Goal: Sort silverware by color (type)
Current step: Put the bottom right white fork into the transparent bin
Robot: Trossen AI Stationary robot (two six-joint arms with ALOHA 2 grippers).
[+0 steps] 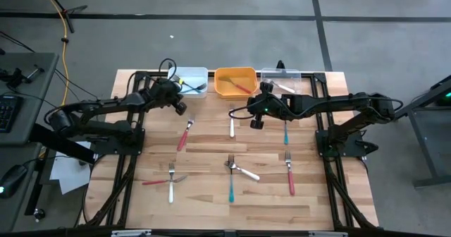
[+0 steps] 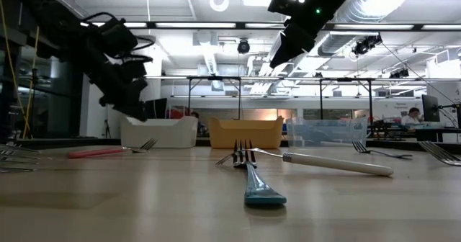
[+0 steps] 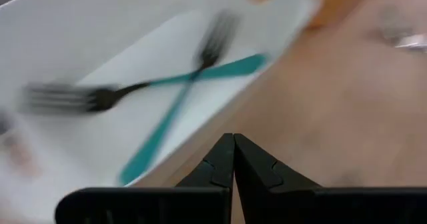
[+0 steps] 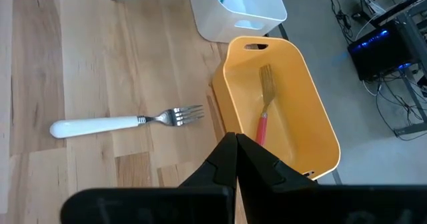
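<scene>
My left gripper (image 1: 179,108) and right gripper (image 1: 256,121) hang clenched and empty by the bins at twelve o'clock; most forks (image 1: 231,178) lie scattered across the desk (image 1: 211,202). The crossed pairs risk a double pickup or knocked neighbours.

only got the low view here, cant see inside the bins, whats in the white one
Observer: The white rectangular plastic bin holds two blue-handled metal forks, lying crossed over each other.
Operator: ok and the orange one next to it
Observer: The orange rectangular plastic bin holds a single red-handled metal fork.
</scene>
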